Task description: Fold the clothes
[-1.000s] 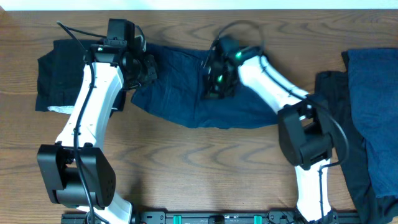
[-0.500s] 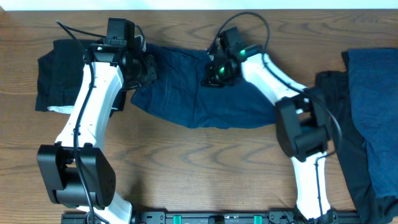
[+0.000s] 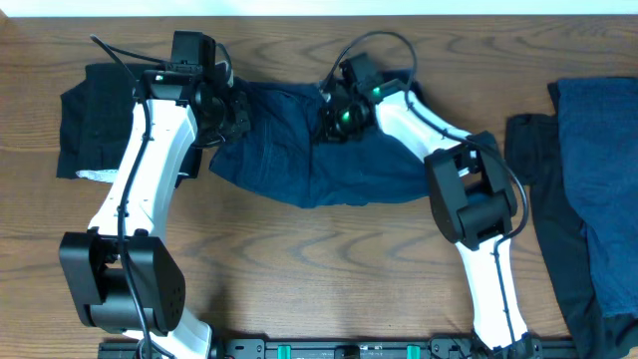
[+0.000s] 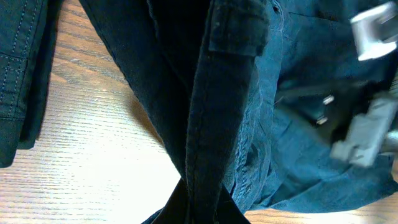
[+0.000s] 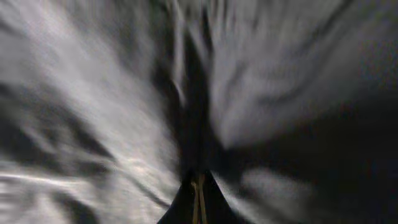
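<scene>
A black garment (image 3: 90,120) lay at the far left of the table (image 3: 299,269). The left gripper (image 3: 235,112) was closed on a fold of the navy garment (image 3: 289,168) spread mid-table. The right gripper (image 3: 333,122), jaws pressed together, pinched its top edge. 2 more garments (image 3: 596,170) lay far right.

Navy garment (image 4: 230,106), perhaps shorts, bunched above table (image 4: 87,168).

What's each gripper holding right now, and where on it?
Both hold the navy garment: left gripper pinches its waistband at the left end, right gripper its top-middle.
</scene>
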Available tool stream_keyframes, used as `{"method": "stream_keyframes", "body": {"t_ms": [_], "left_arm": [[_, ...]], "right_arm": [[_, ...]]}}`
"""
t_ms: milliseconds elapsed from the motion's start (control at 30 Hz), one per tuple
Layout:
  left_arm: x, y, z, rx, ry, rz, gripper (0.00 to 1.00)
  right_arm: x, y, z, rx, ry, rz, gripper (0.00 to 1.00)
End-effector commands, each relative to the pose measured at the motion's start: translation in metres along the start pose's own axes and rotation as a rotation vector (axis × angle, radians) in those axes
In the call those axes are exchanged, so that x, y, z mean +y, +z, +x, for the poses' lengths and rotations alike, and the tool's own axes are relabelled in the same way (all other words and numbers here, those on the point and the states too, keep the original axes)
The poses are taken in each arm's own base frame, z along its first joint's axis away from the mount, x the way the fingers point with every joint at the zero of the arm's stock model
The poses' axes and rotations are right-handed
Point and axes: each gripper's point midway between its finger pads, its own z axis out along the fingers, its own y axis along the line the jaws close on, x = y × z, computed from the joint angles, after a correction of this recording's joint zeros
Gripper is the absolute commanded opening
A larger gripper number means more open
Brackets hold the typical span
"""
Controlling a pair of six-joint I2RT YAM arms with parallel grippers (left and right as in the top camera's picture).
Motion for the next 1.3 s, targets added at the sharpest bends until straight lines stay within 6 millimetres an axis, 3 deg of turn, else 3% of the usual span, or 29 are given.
{"method": "stream_keyframes", "body": {"t_ms": [0,300,600,767,867,1067,1267], "left_arm": [[-0.007,-0.011,-0.009,-0.036,0.014,0.009,0.06],[-0.007,-0.012,-0.010,-0.038,0.014,0.009,0.06],[-0.012,-0.011,-0.008,-0.035,0.022,0.013,0.06],[-0.015,-0.010,-0.009,-0.042,0.030,0.018,0.06],[-0.014,-0.010,-0.009,-0.042,0.030,0.017,0.06],[-0.014,-0.011,-0.008,-0.038,0.037,0.015,0.06],[0.002,-0.028,-0.013,-0.054,0.072,-0.099,0.06]], "right_arm": [[0.006,-0.026,-0.035,-0.089,-0.044,-0.032,0.01],[0.002,-0.015,-0.055,-0.205,-0.113,0.102,0.01],[0.011,0.008,-0.057,-0.282,-0.187,0.249,0.01],[0.016,0.035,-0.050,-0.277,-0.222,0.236,0.01],[0.017,0.040,-0.051,-0.280,-0.252,0.236,0.01],[0.022,0.014,-0.077,-0.351,-0.266,0.228,0.01],[0.023,-0.045,-0.093,-0.354,-0.204,0.221,0.01]]}}
